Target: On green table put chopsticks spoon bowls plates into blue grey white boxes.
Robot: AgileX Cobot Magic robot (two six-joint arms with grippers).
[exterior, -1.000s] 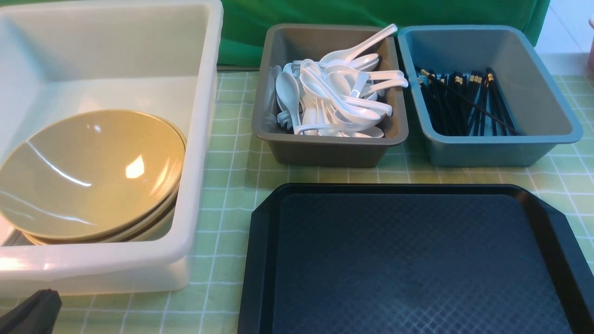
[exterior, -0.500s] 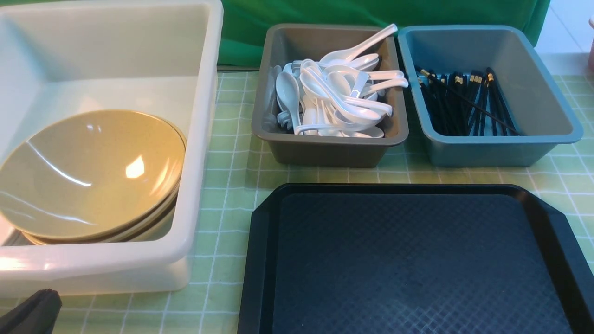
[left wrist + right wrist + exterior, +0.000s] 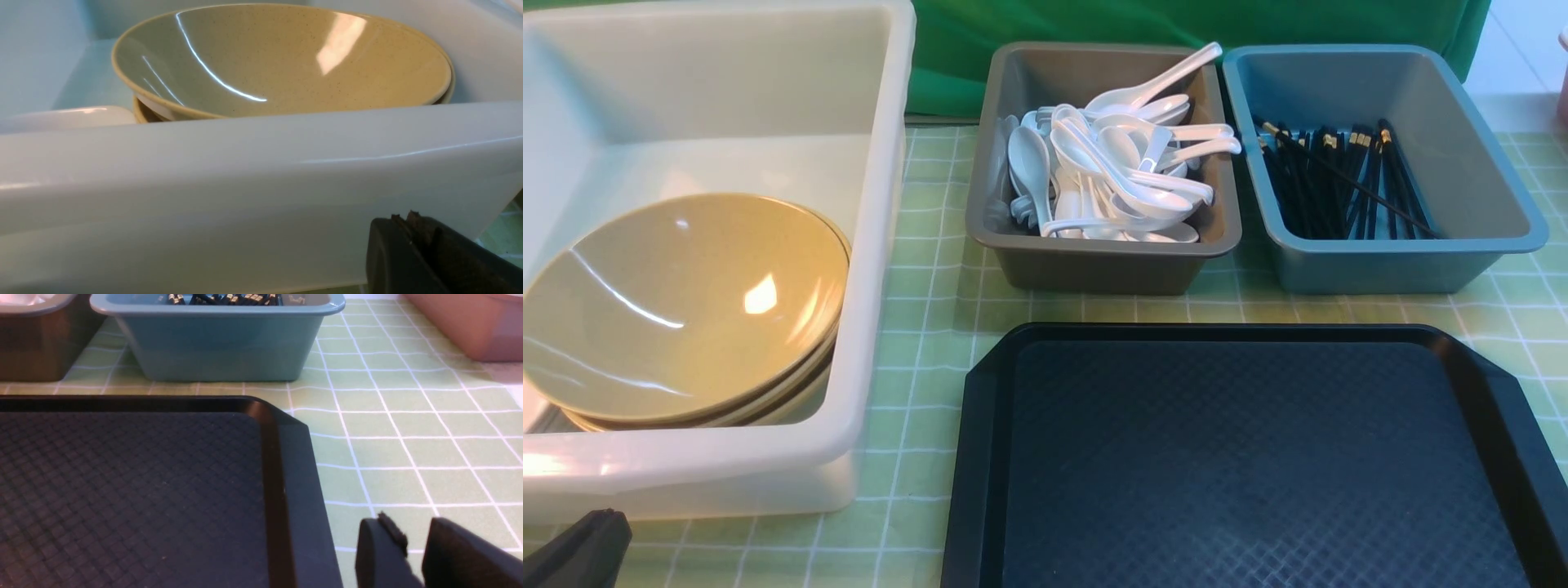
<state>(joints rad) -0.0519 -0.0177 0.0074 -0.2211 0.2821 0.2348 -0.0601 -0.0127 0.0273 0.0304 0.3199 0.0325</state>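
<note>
On the green table (image 3: pixel 931 269) the white box (image 3: pixel 874 245) at left holds stacked tan bowls (image 3: pixel 678 302) (image 3: pixel 282 57). A glossy white rounded edge (image 3: pixel 69 116) lies beside the stack; I cannot tell whether it is one of the plates. The grey box (image 3: pixel 1094 261) is piled with white spoons (image 3: pixel 1111 163). Black chopsticks (image 3: pixel 1339 180) lie in the blue box (image 3: pixel 1380 261) (image 3: pixel 216 347). My left gripper (image 3: pixel 404 218) (image 3: pixel 572 547) is shut and empty, low before the white box's near wall. My right gripper (image 3: pixel 412 526) is slightly open and empty over the table, right of the tray.
A flat black textured tray (image 3: pixel 1258 457) (image 3: pixel 135 490) fills the near centre with nothing on it. A pink tub (image 3: pixel 470 326) stands at the far right. Dark green cloth (image 3: pixel 1176 24) hangs behind the boxes.
</note>
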